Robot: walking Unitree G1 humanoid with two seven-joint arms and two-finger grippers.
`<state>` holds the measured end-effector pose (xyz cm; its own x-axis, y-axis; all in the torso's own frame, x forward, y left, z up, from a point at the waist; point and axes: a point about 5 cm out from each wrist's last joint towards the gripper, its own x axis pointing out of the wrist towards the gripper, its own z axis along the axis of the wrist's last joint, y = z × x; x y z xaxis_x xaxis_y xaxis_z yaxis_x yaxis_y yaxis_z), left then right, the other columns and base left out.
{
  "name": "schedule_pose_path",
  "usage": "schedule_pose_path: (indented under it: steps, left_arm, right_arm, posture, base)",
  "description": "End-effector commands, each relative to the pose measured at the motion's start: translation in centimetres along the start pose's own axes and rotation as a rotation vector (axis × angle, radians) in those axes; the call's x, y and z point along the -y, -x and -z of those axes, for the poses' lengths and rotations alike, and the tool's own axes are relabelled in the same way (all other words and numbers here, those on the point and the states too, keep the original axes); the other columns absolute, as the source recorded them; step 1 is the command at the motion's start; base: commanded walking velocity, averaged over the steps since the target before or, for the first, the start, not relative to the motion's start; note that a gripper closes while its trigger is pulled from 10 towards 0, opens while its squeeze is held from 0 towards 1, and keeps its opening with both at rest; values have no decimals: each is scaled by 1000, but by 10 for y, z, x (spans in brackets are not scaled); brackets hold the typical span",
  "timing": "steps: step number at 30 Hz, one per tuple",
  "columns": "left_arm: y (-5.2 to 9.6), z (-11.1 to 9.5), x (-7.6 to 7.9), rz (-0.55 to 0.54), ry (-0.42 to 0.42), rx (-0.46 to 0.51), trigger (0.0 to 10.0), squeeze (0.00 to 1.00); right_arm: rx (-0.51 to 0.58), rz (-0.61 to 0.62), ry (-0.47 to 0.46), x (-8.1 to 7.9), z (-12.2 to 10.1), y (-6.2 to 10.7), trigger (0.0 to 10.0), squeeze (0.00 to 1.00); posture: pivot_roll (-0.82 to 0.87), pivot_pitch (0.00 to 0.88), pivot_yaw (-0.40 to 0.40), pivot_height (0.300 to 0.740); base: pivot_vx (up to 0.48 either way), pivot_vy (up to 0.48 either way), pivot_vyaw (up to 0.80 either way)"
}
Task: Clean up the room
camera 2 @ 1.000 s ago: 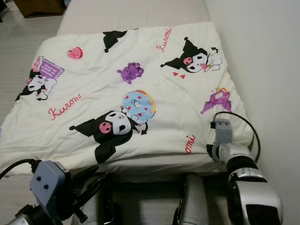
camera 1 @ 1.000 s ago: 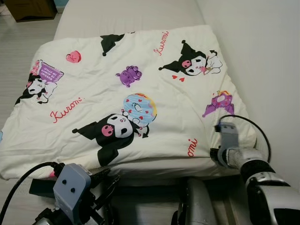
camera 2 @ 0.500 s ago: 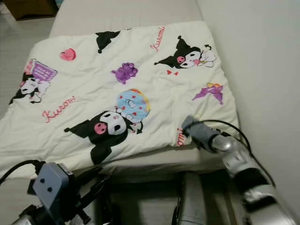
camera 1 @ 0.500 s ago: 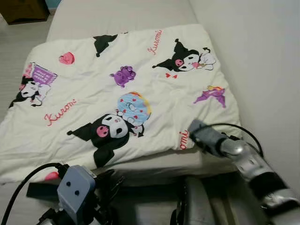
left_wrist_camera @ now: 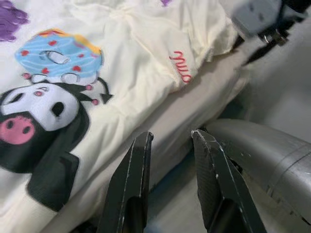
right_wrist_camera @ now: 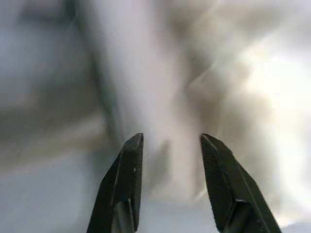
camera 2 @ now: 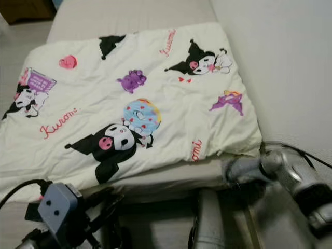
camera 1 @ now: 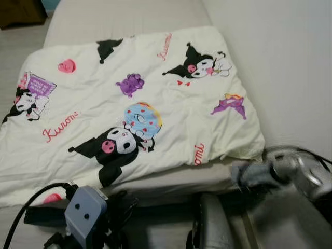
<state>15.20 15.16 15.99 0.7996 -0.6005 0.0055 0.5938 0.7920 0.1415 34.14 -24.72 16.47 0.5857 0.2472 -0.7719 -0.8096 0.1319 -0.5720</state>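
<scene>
Where the cream blanket [camera 1: 129, 98] lies spread over the bed [camera 1: 119, 15], its printed cartoon figures face up — a black-and-white character with a blue doughnut near the middle, a purple creature above it, red script along the near edge. The blanket covers most of the mattress and reaches the white wall [camera 1: 280, 62] on the robot's right; its near right corner droops slightly over the mattress edge. The right gripper [right_wrist_camera: 167, 141] is at that corner, just beside the blanket's edge, blurred in the head views; its wrist view shows both black fingers apart with a clear gap and nothing between them, the pale cloth and mattress side smeared beyond. The left gripper [left_wrist_camera: 170, 138] hangs low in front of the bed's near edge, its grey camera housing showing at the bottom of the head views. In its wrist view the jaws stand moderately open and empty, pointing at the mattress side below the red lettering, not touching the cloth.
</scene>
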Motion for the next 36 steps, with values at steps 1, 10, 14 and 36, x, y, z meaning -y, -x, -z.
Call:
schedule_pose_path:
  steps: [1,10,14,36]
  left_arm:
    - [3,6,-4,-27,-17,-36,10000,0]
    - [1,3,-9,-89,-50,-12,10000,0]
    - [1,3,-7,-81,-51,-9,10000,0]
    - [-4,1,-12,-73,-75,1,10000,0]
  right_arm:
    - [134,103,-25,3,-13,-5,10000,0]
    - [204,332,191,-18,-29,-20,10000,1000]
    - [179,373,319,-31,-23,-30,10000,1000]
    - [-209,418,642,-48,2,-77,10000,0]
  posture:
    - [62,307,3,576]
    - [74,302,5,576]
    - [75,298,8,576]
    - [88,321,34,576]
  base:
    - [0,0,0]
    - [0,0,0]
    - [0,0,0]
    - [0,0,0]
